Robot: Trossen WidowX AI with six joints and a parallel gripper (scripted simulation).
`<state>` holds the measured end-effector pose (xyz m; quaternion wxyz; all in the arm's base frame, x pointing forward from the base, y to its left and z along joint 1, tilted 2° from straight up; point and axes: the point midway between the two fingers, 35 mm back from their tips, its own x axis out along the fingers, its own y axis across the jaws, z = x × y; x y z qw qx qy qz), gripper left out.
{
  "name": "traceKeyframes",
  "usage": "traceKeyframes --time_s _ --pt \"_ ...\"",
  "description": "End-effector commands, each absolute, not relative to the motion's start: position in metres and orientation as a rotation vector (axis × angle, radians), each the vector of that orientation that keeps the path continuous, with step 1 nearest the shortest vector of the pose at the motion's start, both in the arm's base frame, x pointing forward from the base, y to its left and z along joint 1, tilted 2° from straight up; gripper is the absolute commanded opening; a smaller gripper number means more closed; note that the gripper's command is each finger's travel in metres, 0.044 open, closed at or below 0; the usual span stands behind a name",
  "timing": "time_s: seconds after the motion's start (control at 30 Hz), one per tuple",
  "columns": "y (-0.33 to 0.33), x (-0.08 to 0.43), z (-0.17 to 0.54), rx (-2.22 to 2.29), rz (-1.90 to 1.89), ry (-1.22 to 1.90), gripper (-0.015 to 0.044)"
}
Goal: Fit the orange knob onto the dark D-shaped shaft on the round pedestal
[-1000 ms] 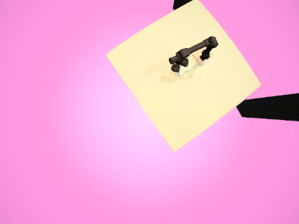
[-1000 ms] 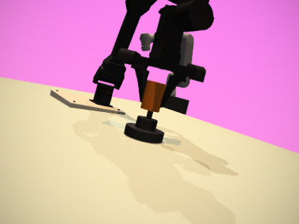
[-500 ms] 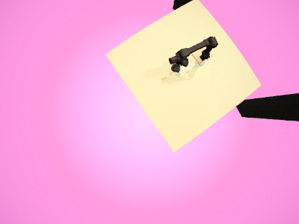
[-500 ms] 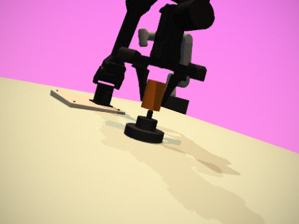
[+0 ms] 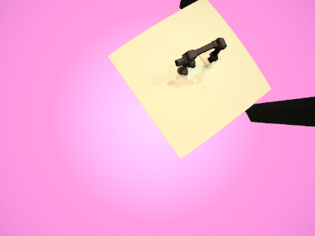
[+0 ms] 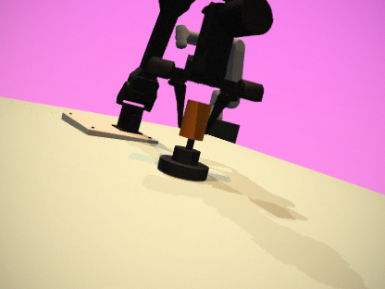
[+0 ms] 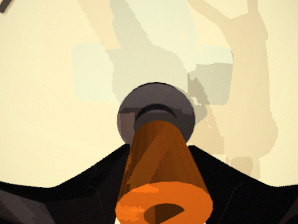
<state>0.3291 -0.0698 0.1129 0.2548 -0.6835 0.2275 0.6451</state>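
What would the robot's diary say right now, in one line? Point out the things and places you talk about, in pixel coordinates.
gripper [image 6: 194, 126] [image 7: 158, 149]: shut on orange knob [image 6: 194, 120] [image 7: 162, 160] | knob: above round pedestal [image 6: 183, 169] [image 7: 156, 95], not down

You had one arm [image 5: 206, 48] [image 6: 159, 34], one pincer [image 6: 196, 113] [image 7: 158, 149] with two fingers [image 6: 180, 104], one orange knob [image 6: 195, 120] [image 7: 165, 160], one round pedestal [image 6: 183, 168] [image 7: 156, 95], one shaft [image 6: 190, 144], one base plate [image 6: 88, 129], one table [image 5: 166, 113] [image 6: 116, 222] [image 7: 40, 125].
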Motion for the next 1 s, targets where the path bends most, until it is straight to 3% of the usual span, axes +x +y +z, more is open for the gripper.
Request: traceKeyframes --time_s 0.0,0.97 --pt "-0.0685 0.3267 0.1124 -1.858 1.756 0.608 0.0" --pt "-0.0693 0.3299 0.1164 -1.876 1.771 0.588 0.0"
